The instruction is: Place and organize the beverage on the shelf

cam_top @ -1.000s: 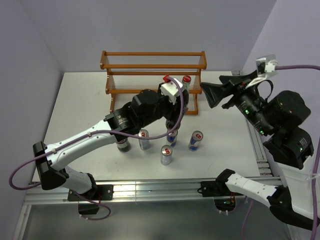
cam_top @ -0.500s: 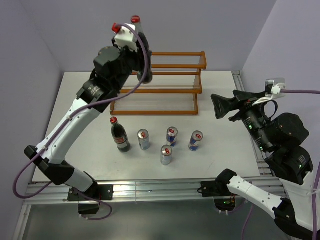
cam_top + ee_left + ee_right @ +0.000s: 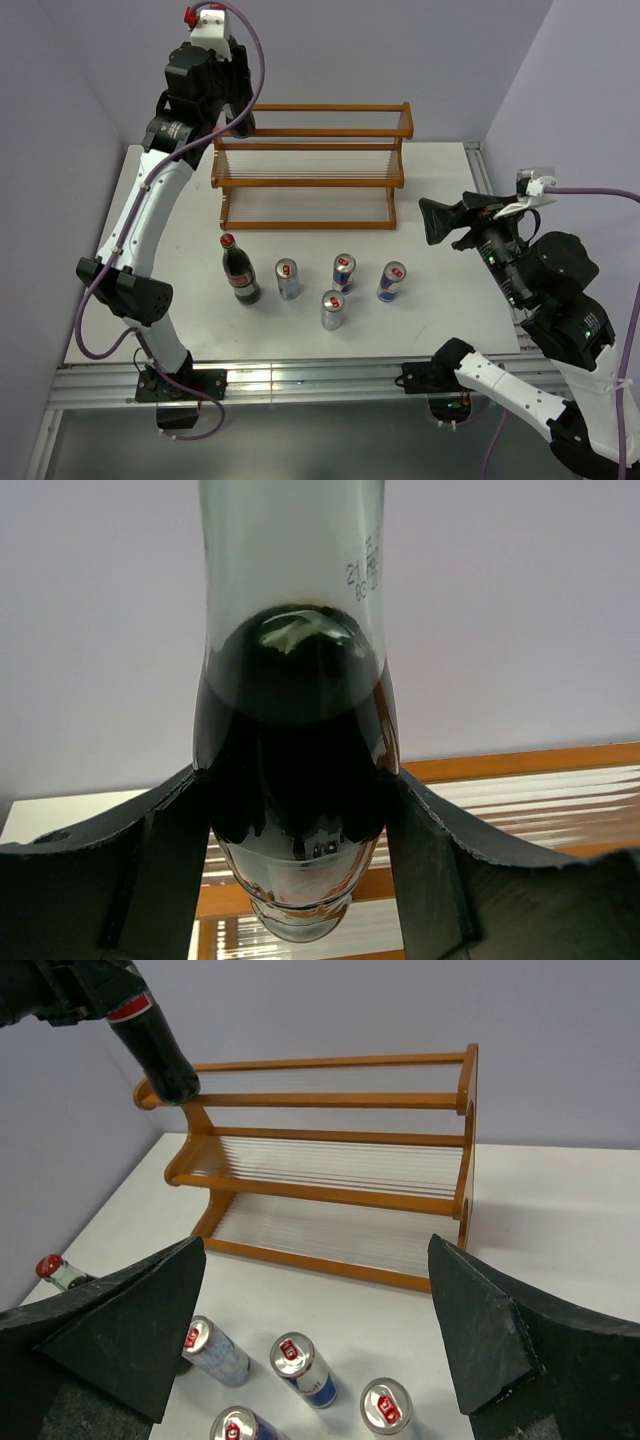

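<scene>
— What do we have in our left gripper [image 3: 300,872]?
— A glossy, dark cola bottle [image 3: 295,730]. Its rounded body is clamped between matte black fingers [image 3: 165,870], and it tilts by the left end of the top rail of the reddish wooden shelf [image 3: 310,184].
— And our right gripper [image 3: 312,1260]?
— Spread wide, empty, facing the thin-rod tiers. We see the second red-capped bottle [image 3: 238,275] and four slim metal cans [image 3: 344,272] upright on the white table [image 3: 160,230].

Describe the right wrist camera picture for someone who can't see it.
The open right claw frames a wooden shelf on a white table. At upper left, a tilted cola bottle, held from above, hangs near the shelf's top-left end. Four cans and the red cap of a second bottle sit in front.
</scene>
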`<action>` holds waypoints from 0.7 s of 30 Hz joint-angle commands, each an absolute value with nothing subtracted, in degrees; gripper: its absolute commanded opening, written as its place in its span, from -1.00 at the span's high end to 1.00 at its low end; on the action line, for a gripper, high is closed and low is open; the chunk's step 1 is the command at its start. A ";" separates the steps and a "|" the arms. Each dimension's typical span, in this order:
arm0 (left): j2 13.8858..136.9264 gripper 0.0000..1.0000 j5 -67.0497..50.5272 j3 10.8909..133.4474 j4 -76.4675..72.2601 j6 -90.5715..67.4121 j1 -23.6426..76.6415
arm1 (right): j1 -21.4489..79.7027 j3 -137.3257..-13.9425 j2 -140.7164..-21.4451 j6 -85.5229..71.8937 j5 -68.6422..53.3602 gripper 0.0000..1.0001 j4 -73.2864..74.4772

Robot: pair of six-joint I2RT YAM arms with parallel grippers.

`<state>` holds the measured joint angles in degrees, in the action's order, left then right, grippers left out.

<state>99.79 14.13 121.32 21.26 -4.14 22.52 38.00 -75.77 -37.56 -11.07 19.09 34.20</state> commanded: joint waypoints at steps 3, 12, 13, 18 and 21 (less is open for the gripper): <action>97.64 0.99 9.23 130.08 5.01 -6.15 19.34 | 38.23 -74.36 -36.83 -11.69 19.95 -0.97 33.05; 100.28 0.99 7.47 129.38 2.64 -4.84 16.70 | 38.23 -73.21 -36.83 -11.78 19.69 -0.97 33.14; 100.37 0.99 7.30 129.46 2.64 -4.66 16.61 | 38.32 -73.13 -37.00 -11.69 19.60 -0.97 33.22; 102.13 0.99 6.77 130.60 2.11 -4.04 16.44 | 38.23 -72.78 -37.26 -11.60 19.42 -0.97 33.05; 102.66 0.99 7.12 130.26 1.85 -3.17 16.26 | 38.23 -72.42 -37.09 -11.51 19.42 -0.97 32.96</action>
